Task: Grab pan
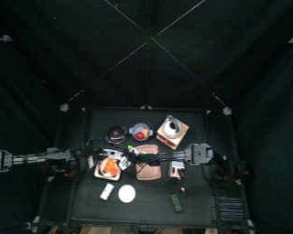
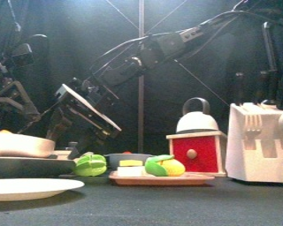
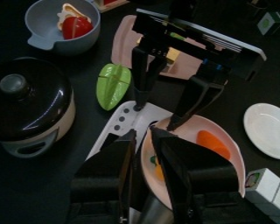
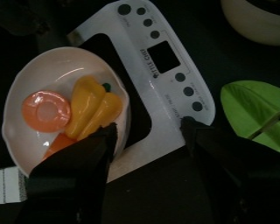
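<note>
The pan is a pale pink bowl on a white toy stove; it holds orange and yellow toy food. It lies left of the table's middle. My right gripper reaches across, open, with one jaw on each side of the pan's rim. In the left wrist view it stands over the pan's rim and the stove's panel. My left gripper is open right over the pan's rim; I cannot tell whether it touches.
A black lidded pot, a grey bowl with red food and a green toy vegetable lie near the pan. A white plate is beside it. A red box and a white block stand on the right.
</note>
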